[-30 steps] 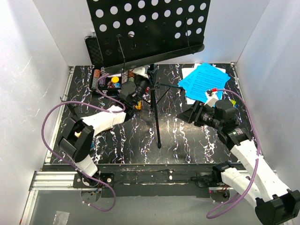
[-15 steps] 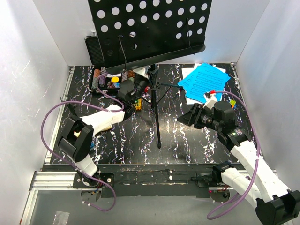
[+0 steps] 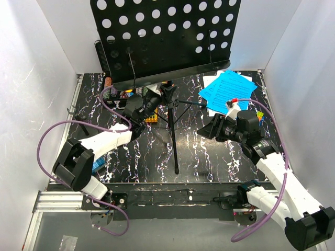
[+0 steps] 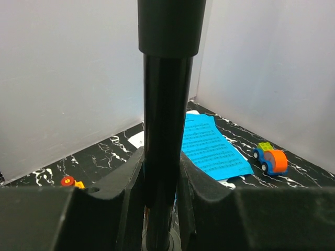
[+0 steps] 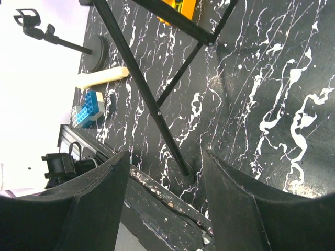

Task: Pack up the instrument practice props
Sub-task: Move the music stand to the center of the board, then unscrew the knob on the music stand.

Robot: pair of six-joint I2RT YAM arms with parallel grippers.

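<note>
The black music stand, with its hole-punched desk toward the camera, stands on thin tripod legs. My left gripper is shut on the stand's pole, just below the desk. The blue sheet-music pages lie at the back right, also in the left wrist view as pages. My right gripper hangs open over the table, right of the legs, holding nothing. The right wrist view shows the cream microphone lying by the small mic stand's round base, with open jaws framing a tripod leg.
A black case and coloured toys sit at the back left behind the stand. A blue block lies near the front left. A toy car stands beside the pages. White walls close in three sides.
My left gripper has moved slightly toward the front, still closed on the pole. The stand's desk has risen in the top view. My right arm has barely shifted.
</note>
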